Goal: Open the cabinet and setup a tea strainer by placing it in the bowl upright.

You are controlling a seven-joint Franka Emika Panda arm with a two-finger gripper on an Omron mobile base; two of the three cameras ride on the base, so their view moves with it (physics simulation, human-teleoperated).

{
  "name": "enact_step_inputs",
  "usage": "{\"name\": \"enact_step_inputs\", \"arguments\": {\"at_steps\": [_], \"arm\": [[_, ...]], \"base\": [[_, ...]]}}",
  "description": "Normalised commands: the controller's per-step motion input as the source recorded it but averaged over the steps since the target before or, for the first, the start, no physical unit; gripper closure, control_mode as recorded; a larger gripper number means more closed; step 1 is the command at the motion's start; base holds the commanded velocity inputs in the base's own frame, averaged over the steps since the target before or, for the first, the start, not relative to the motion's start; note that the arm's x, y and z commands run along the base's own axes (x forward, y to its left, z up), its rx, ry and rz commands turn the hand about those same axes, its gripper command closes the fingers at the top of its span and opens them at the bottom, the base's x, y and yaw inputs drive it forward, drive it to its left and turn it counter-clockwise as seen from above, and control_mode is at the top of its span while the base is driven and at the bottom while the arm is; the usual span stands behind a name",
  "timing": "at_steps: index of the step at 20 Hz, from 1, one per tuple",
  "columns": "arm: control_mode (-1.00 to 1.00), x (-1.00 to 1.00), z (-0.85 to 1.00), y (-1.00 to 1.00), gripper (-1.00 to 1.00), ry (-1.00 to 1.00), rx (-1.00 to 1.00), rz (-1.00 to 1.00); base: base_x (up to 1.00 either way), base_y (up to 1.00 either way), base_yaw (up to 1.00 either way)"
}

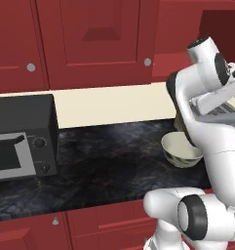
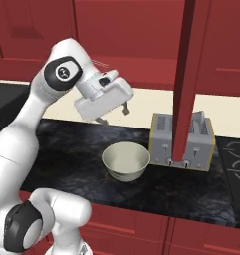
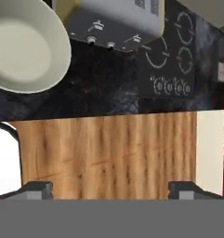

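Observation:
One cabinet door (image 2: 186,74) stands swung out toward me, seen edge-on above the toaster, and the dark cabinet interior (image 1: 219,29) shows at the upper right. The cream bowl (image 2: 125,160) sits upright on the dark counter; it also appears as bowl (image 1: 181,150) and bowl (image 3: 25,51). My gripper (image 2: 115,116) hangs open in the air above the bowl's left rim, below the cabinet. The fingertips (image 3: 36,189) stand wide apart with nothing between them. The tea strainer is out of view.
A silver toaster (image 2: 181,142) stands just right of the bowl, with a black cooktop (image 3: 171,60) beyond it. A black microwave (image 1: 21,141) fills the counter's left end. Closed red wall cabinets (image 1: 99,39) hang above, and wooden floor (image 3: 108,153) lies past the counter edge.

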Motion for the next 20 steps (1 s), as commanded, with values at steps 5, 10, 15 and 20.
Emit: {"name": "enact_step_inputs", "arguments": {"at_steps": [5,10,15,20], "arm": [[-1.00,0.00,-0.60,0.72,-1.00,-0.12,0.84,-0.28],[-1.00,0.03,-0.19,0.86,-1.00,-0.50,0.39,-0.21],[-1.00,0.19,0.23,0.98,-1.00,-0.57,-0.15,0.09],[-1.00,0.20,0.85,0.35,-1.00,-0.27,-0.13,0.25]], "base": [[0.00,0.00,0.00],[0.00,0.00,0.00],[0.00,0.00,0.00],[0.00,0.00,0.00]]}}
